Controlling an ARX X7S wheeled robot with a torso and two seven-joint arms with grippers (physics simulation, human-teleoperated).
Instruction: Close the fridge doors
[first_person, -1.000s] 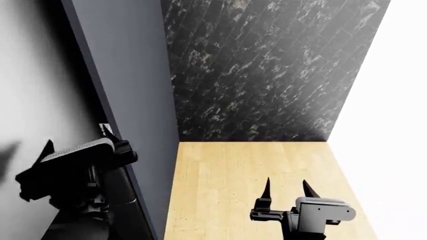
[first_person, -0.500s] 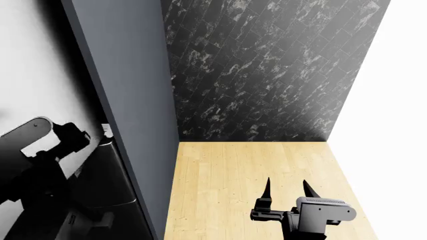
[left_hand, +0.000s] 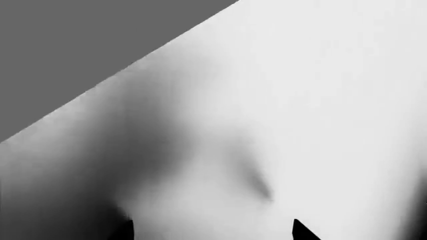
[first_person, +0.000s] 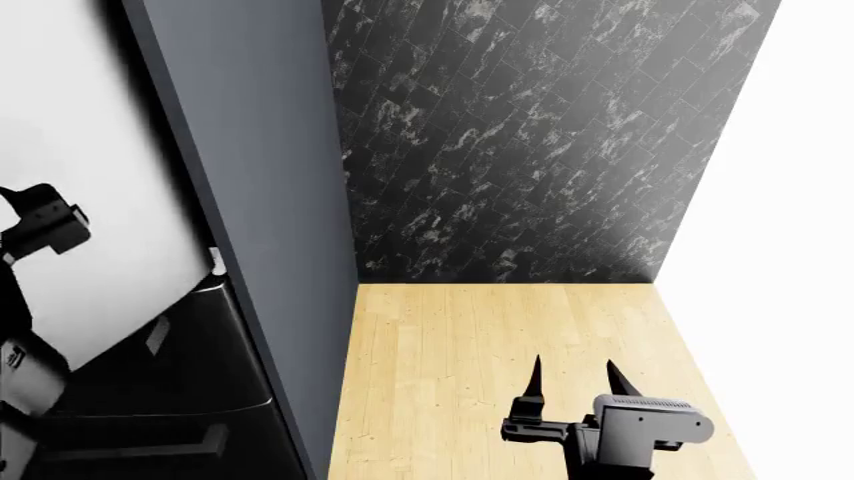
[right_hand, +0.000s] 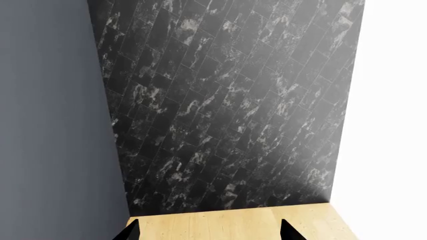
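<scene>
On the far left of my head view, my left arm (first_person: 34, 300) is up against the pale, glossy face of the fridge doors (first_person: 94, 200). I read that as the pushing posture, the arm pressed to the door panel to swing it shut. The left claw (left_hand: 213, 232) itself I only catch through the wrist camera: two dark fingertips (left_hand: 303, 231) poke into the frame with a wide gap between them, so it is released and grasping nothing. That makes sense, since a door of this kind wants a flat shove, not a grip. The surface in front of that camera is a smooth white-to-grey sheen with a grey wedge across one corner; I cannot tell whether the tips actually touch it.

Below the pale panel sits a black glossy freezer drawer (first_person: 187, 390) with a horizontal handle, not my concern. Just right of it stands the grey side panel (first_person: 267, 200) of the fridge housing, then the black marbled wall (first_person: 534, 140) and the light wood floor (first_person: 494, 350).

Over the floor, well apart from the fridge, my right claw (first_person: 574, 380) hangs idle, its jaws spread and empty, parked out of the way while the left does the work. How nearly shut the doors are I cannot judge from here.
</scene>
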